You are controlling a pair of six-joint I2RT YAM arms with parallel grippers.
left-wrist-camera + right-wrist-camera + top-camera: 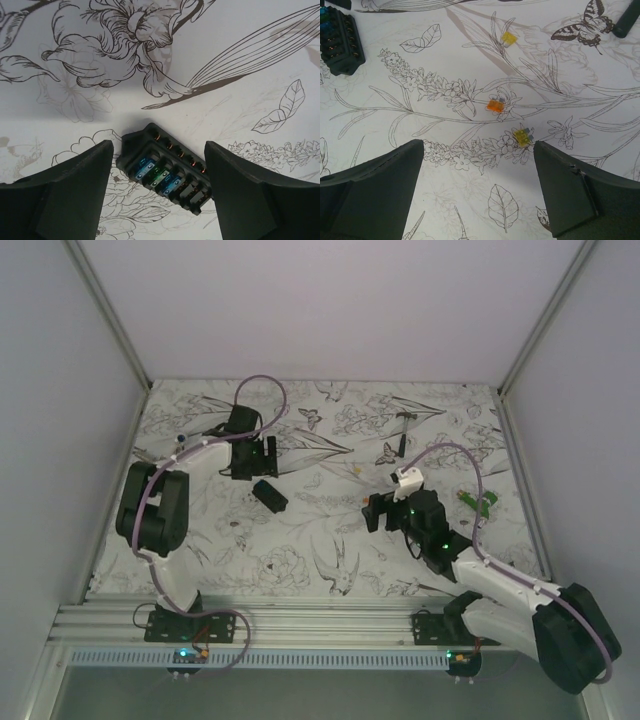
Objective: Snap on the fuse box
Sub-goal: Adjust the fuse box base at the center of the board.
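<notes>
The fuse box [270,496] is a small black block lying flat on the flower-printed table [330,420], left of centre. In the left wrist view its open face [165,167] points up, with blue and green fuses in some slots and orange contacts along one side. My left gripper [256,466] hovers just behind it, open, the box showing between the fingertips [159,145] with a gap on the left side. My right gripper [378,510] is open over bare table [479,145], with nothing between its fingers. The fuse box [340,40] sits far off at that view's top left.
Loose fuses lie ahead of the right gripper: a yellow one [522,136] near its right finger, an orange one [495,105], and another yellow one [509,38]. A black handle [626,22] lies farther off. A small green object [480,502] rests at the right. Walls enclose the table.
</notes>
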